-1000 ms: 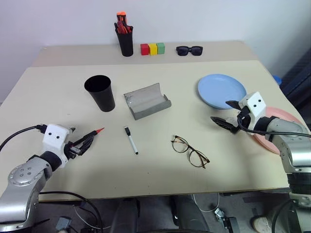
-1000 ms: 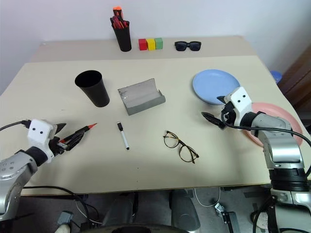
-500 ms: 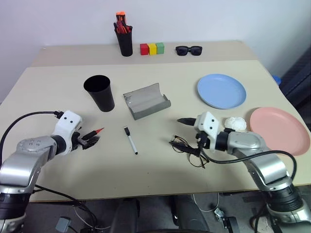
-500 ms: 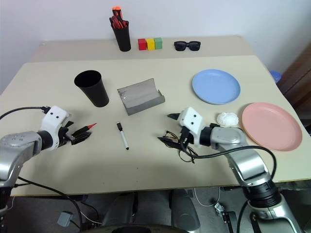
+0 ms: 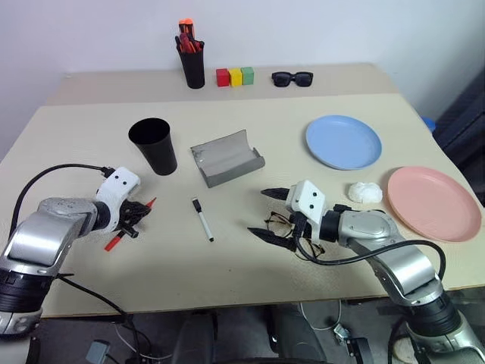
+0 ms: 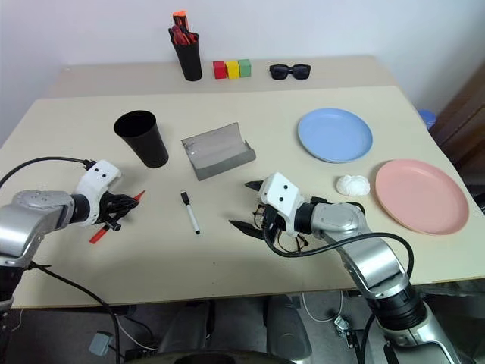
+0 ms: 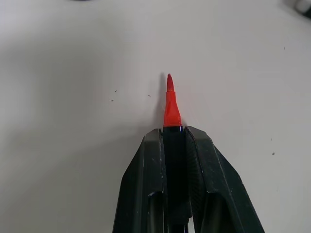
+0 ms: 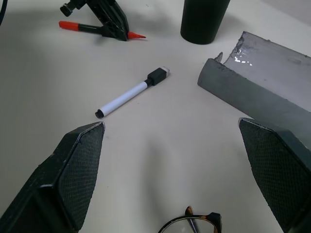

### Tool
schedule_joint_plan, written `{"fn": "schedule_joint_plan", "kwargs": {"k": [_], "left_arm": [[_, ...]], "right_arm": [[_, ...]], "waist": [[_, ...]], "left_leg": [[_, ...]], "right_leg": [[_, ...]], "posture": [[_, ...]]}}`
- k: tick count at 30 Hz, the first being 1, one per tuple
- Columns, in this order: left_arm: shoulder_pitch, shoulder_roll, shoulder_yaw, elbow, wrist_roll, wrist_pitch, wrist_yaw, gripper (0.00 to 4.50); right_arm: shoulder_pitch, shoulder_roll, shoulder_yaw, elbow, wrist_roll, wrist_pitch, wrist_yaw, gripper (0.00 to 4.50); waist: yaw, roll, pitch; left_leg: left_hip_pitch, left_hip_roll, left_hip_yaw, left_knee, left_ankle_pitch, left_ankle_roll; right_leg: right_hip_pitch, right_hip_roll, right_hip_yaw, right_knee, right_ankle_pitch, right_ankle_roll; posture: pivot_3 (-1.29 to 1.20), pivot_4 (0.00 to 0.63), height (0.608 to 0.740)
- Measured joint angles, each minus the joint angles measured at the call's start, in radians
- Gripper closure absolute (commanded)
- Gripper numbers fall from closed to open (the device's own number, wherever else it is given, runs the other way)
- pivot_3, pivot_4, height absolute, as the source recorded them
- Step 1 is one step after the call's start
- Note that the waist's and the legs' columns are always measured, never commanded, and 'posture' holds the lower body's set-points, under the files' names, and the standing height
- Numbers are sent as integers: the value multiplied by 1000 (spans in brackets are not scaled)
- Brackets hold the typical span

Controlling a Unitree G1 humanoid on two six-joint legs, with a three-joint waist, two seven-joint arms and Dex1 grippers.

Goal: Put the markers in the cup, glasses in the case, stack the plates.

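Note:
My left gripper is shut on the dark, red-tipped marker, low over the table's near left. The white marker with a black cap lies flat between my two arms. Behind it stand the black cup and the open grey case. My right gripper is open, its fingers spread wide just left of the wire-framed glasses, which lie on the table partly hidden under the hand. The light blue plate and the pink plate lie apart on the right.
A crumpled white lump rests between the two plates. Along the back of the table stand a black pen pot with orange-capped pens, three coloured blocks and black sunglasses.
My left gripper has closed on the red-tipped marker and tilted downward. My right arm swung left from beside the plates to the glasses, staying open.

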Motion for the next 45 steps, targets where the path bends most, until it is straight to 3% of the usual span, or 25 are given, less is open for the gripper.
{"fn": "schedule_joint_plan", "kwargs": {"k": [5,10,14,18,25,36,43,45], "left_arm": [[77,-87,133,-125,-80,-253,-85,4472],[-101,-170,223,-208,-236,-245,-55,4472],[-358,-337,221,-85,-156,-317,166,4472],[-498,-413,220,30,-74,-401,332,4472],[-500,-465,188,261,94,-610,448,4472],[-429,-521,186,354,129,-742,465,4472],[-397,-533,185,374,139,-759,474,1156],[-396,-539,186,374,139,-759,477,1156]], "right_arm": [[-46,23,4,38,-1,-10,4,0],[-82,59,9,71,-4,-28,4,0],[-135,117,7,119,-21,-46,-29,0],[-172,159,-4,141,-20,-60,-63,0],[-267,321,-85,182,1,-61,-199,0],[-267,348,-79,182,2,-60,-213,0],[-267,348,-72,182,2,-60,-201,0],[-265,347,-67,182,2,-60,-198,0]], "waist": [[18,-2,1],[30,-2,0],[32,-3,0],[23,-4,0],[8,-3,0],[6,-3,0],[5,-3,0],[5,-3,0]], "left_leg": [[-2,0,0,2,0,0],[-1,0,0,2,0,0],[-1,0,-1,3,0,0],[0,0,-1,2,0,0],[-1,0,-1,2,1,-1],[-1,0,-2,2,1,-1],[-1,0,-2,2,1,-1],[-1,0,-2,2,1,-1]], "right_leg": [[0,-1,-1,0,0,0],[1,0,0,-1,0,1],[2,1,-1,0,3,4],[1,1,-1,0,4,7],[1,1,-1,1,4,7],[0,1,-1,2,4,7],[0,1,-1,2,4,7],[1,1,-1,2,4,7]], "posture": [[0,150,740],[0,150,740],[0,150,740],[0,150,740],[0,150,740],[0,150,740],[0,150,740],[0,150,740]]}}
